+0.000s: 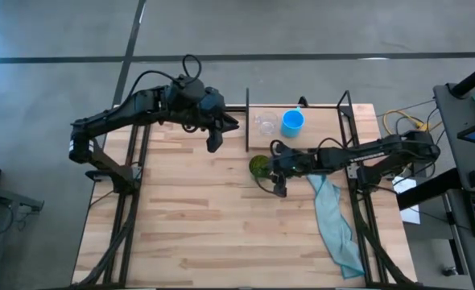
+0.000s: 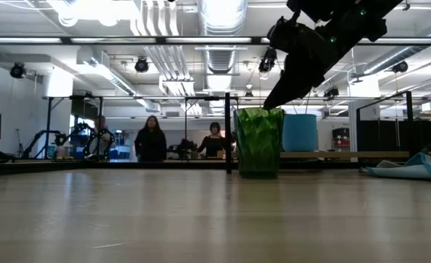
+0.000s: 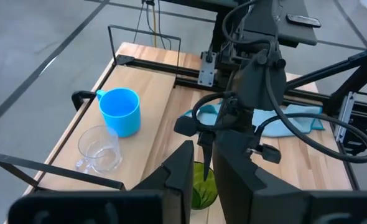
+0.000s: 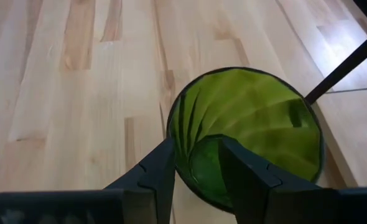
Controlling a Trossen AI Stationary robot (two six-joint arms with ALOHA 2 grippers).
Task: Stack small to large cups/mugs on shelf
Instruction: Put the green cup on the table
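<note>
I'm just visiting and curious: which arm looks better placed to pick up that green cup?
The right. Its hand sits at the green cup, fingers open astride the rim. The left hand hangs nearly shut, farther off, near the shelf.

In the high view the shelf [image 1: 318, 121] lay at the upper centre of the table [image 1: 189, 225]. On it the glass cup [image 1: 265, 124] stood left of the mug [image 1: 292, 122], near it. Below the shelf's lower left corner the large cup [image 1: 258, 166] stood on the table, the cloth [image 1: 334, 221] lower right of it.
</note>
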